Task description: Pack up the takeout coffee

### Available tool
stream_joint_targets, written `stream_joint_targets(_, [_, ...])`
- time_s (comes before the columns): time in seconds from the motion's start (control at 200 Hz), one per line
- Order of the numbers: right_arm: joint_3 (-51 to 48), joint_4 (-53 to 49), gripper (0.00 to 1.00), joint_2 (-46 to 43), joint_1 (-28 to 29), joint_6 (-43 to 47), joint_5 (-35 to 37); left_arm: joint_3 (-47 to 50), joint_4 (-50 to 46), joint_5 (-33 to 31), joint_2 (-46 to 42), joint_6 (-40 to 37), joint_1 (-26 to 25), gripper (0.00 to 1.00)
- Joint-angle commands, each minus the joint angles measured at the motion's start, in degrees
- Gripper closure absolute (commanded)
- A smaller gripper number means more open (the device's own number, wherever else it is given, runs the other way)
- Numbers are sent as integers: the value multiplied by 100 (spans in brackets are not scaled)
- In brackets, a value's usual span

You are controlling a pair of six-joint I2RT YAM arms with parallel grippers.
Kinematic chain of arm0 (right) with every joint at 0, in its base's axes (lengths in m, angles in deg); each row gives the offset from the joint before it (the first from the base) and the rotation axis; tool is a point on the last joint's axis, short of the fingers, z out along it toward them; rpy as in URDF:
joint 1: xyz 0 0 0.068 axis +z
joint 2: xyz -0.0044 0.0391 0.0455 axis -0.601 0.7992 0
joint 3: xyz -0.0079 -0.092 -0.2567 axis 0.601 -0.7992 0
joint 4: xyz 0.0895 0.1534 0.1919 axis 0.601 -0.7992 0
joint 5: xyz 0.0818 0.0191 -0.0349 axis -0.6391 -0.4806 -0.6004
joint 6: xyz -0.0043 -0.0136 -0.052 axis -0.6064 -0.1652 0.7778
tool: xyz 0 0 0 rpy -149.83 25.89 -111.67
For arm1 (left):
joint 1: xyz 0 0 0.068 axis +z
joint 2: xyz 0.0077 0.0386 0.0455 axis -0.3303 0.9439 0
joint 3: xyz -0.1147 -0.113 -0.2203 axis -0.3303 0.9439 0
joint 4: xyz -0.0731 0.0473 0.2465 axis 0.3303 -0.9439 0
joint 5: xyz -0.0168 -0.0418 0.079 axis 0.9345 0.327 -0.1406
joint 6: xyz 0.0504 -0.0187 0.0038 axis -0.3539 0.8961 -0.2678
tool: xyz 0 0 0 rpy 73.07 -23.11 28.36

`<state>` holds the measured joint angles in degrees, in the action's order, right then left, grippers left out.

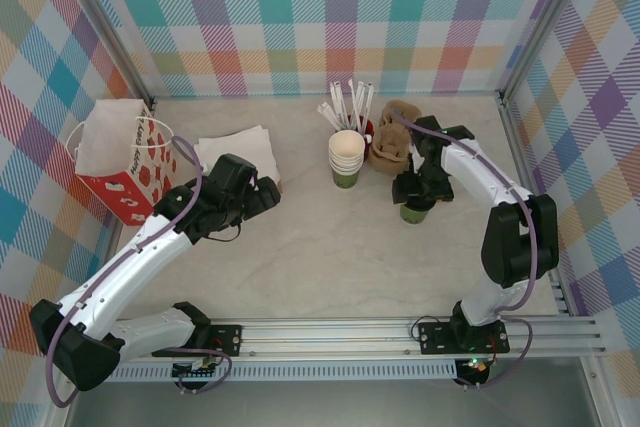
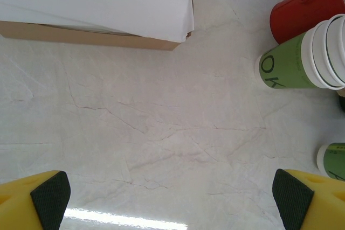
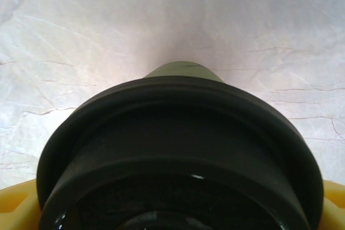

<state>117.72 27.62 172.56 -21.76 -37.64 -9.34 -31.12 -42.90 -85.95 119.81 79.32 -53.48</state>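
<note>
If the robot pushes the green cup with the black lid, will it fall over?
Probably, if pushed up high: the takeout coffee looks narrower at its base. Its paper wall likely dents under a hard squeeze. The black lid should stiffen the rim.

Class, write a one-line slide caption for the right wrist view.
A black lid between the right jaws, over a green cup on the pale marbled table.

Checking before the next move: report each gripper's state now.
Left gripper: open, holding nothing.
Right gripper: closed on the black lid, which sits on the green cup.
</note>
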Motion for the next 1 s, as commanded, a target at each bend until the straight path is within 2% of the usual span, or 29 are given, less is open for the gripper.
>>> stream_joint_targets(0.0, [-120, 85, 16, -96, -114, 193, -65, 74, 8, -38, 1, 23, 62, 2])
stream_joint_targets(0.165, [-253, 158, 14, -95, -223, 216, -105, 71, 12, -17, 19, 22, 68, 1])
stream_joint_targets(0.375, [-358, 191, 0, -296, -226, 190, -85, 36, 30, 1, 59, 22, 62, 1])
stream_joint_targets(0.735, [-151, -194, 0, -901, -226, 138, 270, -253, -207, -8, 296, -49, 114, 0])
stream_joint_targets(0.895, [7, -357, 0, -1416, -226, 111, 379, -697, -427, 243, 496, -424, 363, 0])
stream_joint_targets(0.995, [44, -299, 0, -1823, -226, 184, 220, -1219, -761, 397, 628, -928, 678, 0])
